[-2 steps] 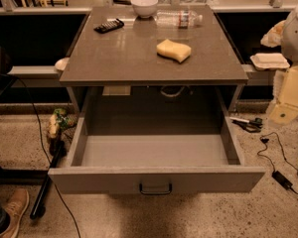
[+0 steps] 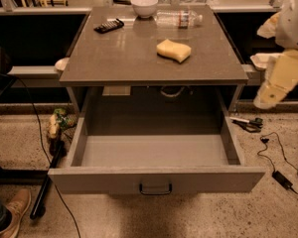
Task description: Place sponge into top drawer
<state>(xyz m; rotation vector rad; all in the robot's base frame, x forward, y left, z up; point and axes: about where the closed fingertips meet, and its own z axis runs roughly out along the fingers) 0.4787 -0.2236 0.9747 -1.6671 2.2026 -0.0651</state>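
Note:
The pale yellow sponge (image 2: 174, 50) lies on the grey table top (image 2: 114, 58), right of centre and near the front edge. The top drawer (image 2: 154, 180) is pulled wide open below the table top. Its inside is bare grey, and it has a small dark handle (image 2: 155, 188) at the centre of its front. My gripper (image 2: 266, 97) hangs at the right edge of the view on a cream and white arm. It is off the table's right side, above the floor, well apart from the sponge and holding nothing that I can see.
At the back of the table top are a white bowl (image 2: 144, 5), a clear plastic bottle lying on its side (image 2: 179, 18) and a black remote (image 2: 109, 25). Cables and a charger (image 2: 280, 178) lie on the floor at the right. A shoe (image 2: 12, 213) and a black pole (image 2: 45, 187) are at the left.
The arm at the right has shifted slightly up and to the left. The sponge and the drawer have not moved.

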